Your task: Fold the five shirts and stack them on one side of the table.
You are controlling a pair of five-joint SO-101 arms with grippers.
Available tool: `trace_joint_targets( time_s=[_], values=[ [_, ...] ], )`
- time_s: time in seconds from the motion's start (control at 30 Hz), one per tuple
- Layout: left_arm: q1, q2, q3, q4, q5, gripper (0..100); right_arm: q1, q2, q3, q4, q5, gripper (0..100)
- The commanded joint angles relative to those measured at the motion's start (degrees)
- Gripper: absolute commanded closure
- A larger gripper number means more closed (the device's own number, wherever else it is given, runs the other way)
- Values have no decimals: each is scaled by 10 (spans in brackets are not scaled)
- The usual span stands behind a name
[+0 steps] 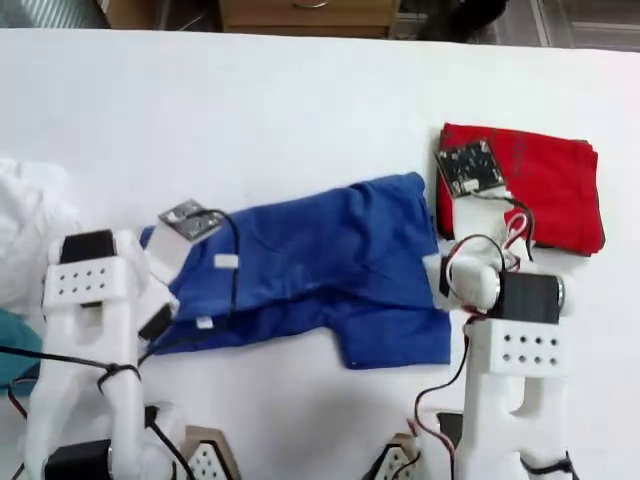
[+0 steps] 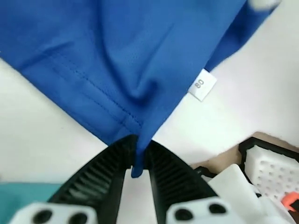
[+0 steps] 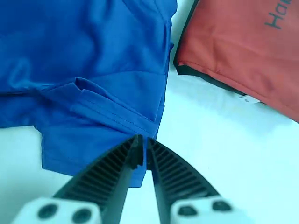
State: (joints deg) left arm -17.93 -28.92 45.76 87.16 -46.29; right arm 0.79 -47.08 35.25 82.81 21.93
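Observation:
A blue shirt [image 1: 320, 270] lies spread and partly folded across the middle of the white table [image 1: 300, 110]. My left gripper [image 1: 160, 318] is at its left edge, shut on the blue hem [image 2: 138, 158]; a small white label [image 2: 203, 86] hangs off the cloth nearby. At the shirt's right edge my right gripper [image 1: 442, 290] is nearly shut just over the blue fabric [image 3: 142, 156]. A folded red shirt [image 1: 540, 190] rests at the back right, just beyond the blue shirt [image 3: 70, 56], with its dark-edged fold [image 3: 243, 46] close to the right gripper.
White cloth [image 1: 25, 220] is bunched at the table's left edge, with a teal garment [image 1: 15, 345] below it, also seen beside the left fingers [image 2: 23, 196]. Both arm bases stand at the front edge. A wooden cabinet [image 1: 310, 15] stands behind the table.

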Motion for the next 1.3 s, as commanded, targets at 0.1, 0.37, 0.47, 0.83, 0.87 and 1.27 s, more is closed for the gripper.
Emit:
trace_joint_targets(
  time_s=[0.1, 0.37, 0.47, 0.83, 0.87, 1.27],
  values=[
    [-1, -11, 66, -61, -9, 974, 2, -29, 56, -7, 9, 978],
    [-1, -11, 111, -101, -9, 974, -69, -25, 136, -83, 9, 932],
    [-1, -11, 110, -102, -9, 974, -136, -25, 177, -150, 9, 824],
    [-1, -11, 111, -99, -9, 974, -162, 190, 155, -254, 9, 827],
    [-1, -11, 111, -99, -9, 974, -162, 218, 138, -251, 9, 820],
    [-1, -11, 111, -97, -9, 974, -163, 374, 8, -166, 76, 882]
  ],
)
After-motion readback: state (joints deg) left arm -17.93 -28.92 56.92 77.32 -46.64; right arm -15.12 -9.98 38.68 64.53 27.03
